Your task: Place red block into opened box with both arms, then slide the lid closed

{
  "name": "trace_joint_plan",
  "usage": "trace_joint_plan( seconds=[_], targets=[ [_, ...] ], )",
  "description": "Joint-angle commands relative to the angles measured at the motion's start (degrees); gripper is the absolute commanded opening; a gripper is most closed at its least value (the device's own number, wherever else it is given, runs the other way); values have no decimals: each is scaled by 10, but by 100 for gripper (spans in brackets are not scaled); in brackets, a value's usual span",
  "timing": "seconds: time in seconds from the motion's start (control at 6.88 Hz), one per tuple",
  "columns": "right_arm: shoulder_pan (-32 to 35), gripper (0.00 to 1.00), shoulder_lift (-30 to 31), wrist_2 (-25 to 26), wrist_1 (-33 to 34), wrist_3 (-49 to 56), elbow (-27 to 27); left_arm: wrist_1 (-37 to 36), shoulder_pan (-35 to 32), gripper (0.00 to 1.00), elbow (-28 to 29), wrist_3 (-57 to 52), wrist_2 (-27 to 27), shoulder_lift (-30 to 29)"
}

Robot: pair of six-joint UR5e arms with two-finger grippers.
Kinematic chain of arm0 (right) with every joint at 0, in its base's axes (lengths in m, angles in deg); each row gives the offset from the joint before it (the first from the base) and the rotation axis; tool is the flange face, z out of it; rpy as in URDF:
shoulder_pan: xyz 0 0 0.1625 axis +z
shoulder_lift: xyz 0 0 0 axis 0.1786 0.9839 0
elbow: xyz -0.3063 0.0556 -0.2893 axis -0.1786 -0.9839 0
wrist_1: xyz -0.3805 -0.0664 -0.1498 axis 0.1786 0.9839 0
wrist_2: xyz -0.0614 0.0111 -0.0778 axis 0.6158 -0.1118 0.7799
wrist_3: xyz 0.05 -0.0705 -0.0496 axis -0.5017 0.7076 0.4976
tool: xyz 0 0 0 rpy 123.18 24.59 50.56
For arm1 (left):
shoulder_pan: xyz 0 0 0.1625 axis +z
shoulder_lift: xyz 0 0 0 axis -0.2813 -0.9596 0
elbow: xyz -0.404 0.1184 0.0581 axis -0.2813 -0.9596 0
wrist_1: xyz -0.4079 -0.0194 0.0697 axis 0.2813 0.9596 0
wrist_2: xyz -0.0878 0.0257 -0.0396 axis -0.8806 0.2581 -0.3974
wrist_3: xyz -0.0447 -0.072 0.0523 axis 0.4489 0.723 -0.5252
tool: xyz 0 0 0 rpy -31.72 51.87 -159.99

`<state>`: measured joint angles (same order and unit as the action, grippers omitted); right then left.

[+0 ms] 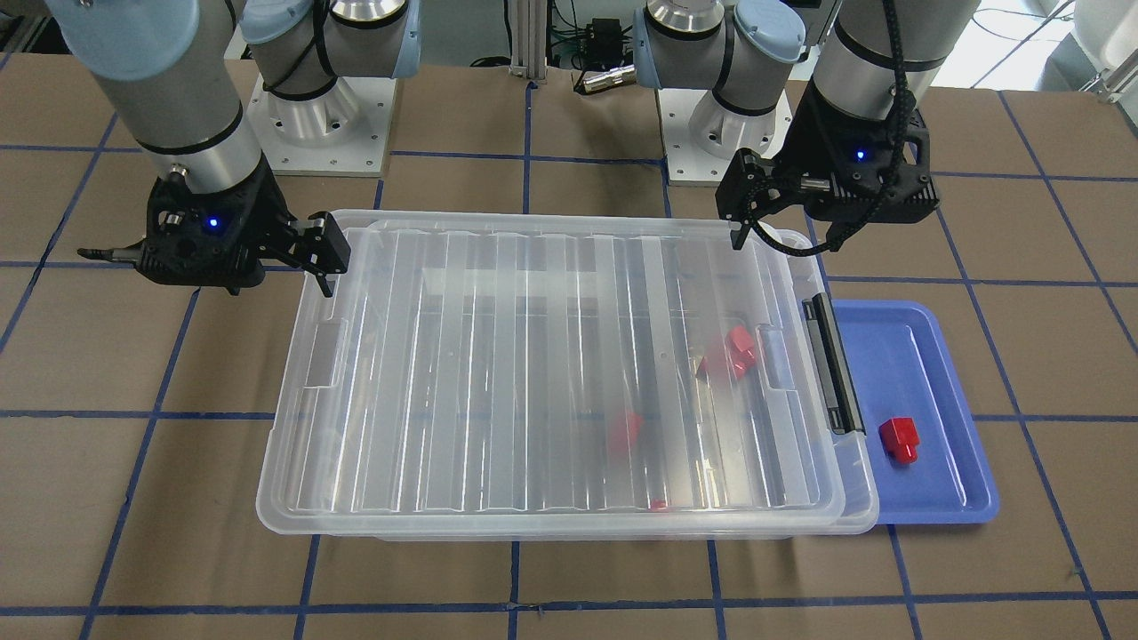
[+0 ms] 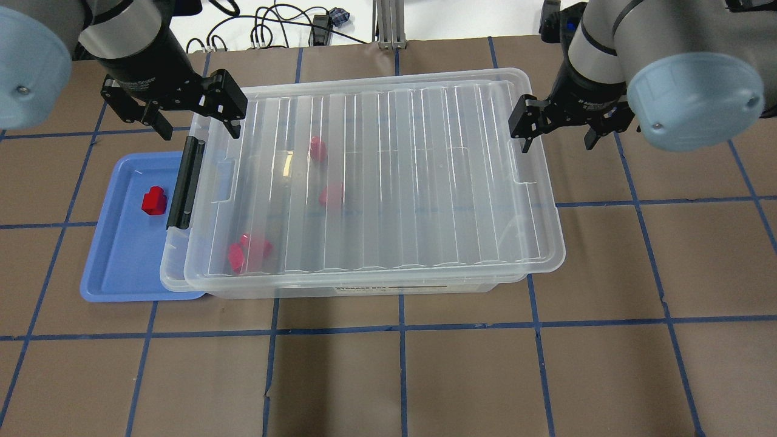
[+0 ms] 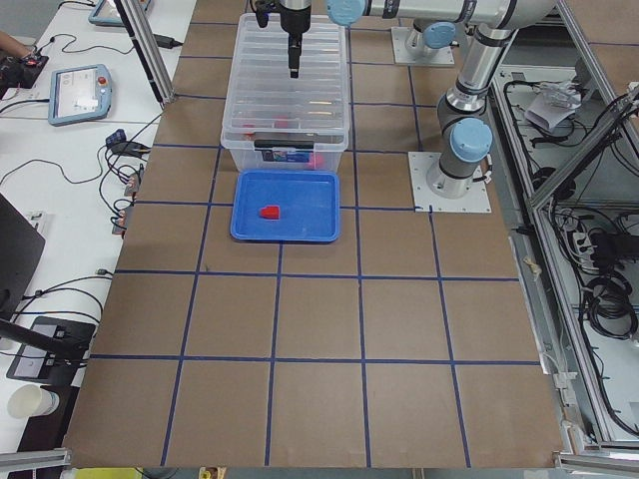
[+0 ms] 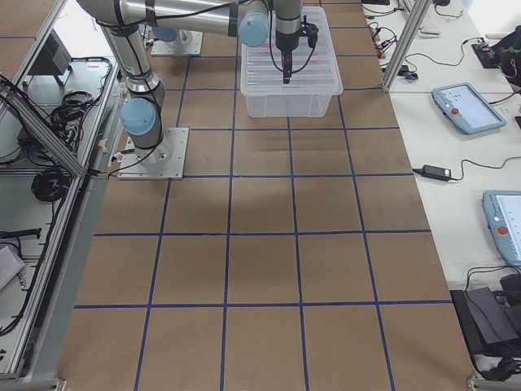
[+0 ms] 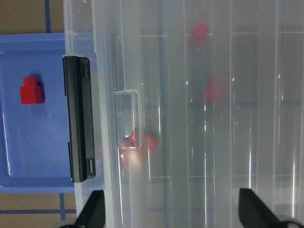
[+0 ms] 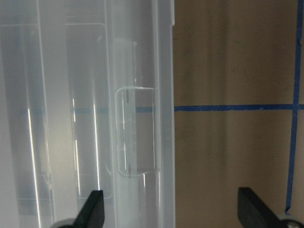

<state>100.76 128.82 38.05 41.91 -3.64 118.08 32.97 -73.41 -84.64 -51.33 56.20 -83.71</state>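
Observation:
The clear box (image 2: 364, 290) sits mid-table with its black latch bar (image 2: 184, 182) at the end on my left. The ribbed clear lid (image 2: 413, 182) lies on top, shifted toward my right so it overhangs that end. Several red blocks show blurred through the lid, among them one red block (image 2: 317, 147) and another (image 2: 331, 194). A further red block (image 2: 153, 201) lies on the blue tray (image 2: 115, 267). My left gripper (image 2: 199, 130) hangs open over the middle of the latch end. My right gripper (image 2: 556, 144) hangs open at the opposite end, one finger (image 2: 525, 124) by the lid's edge. Neither holds anything.
The blue tray (image 1: 942, 498) lies against the box's latch end, partly tucked under it. Both arm bases (image 1: 320, 124) stand behind the box. Brown table with blue grid tape (image 2: 400, 376) extends in front. Tablets and cables lie on side benches (image 3: 80, 95).

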Motion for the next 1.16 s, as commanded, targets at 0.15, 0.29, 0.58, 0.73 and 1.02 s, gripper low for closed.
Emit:
trace_joint_plan(
  seconds=[0.15,0.29,0.58,0.73,1.02],
  targets=[
    [-6,100,-27,17,26,1,36,0,1,100,0,-10,-2,-1],
    [-7,100,-29,18,31,5,35,0,2,100,0,-9,-3,-4],
    [-8,100,-37,46,53,6,36,-1,2,100,0,-10,-1,-4],
    [-7,100,-47,47,68,4,31,-5,2,100,-1,-10,-2,-4],
    [-7,100,-57,47,93,5,31,-5,2,100,0,-10,-3,-3]
  ],
)
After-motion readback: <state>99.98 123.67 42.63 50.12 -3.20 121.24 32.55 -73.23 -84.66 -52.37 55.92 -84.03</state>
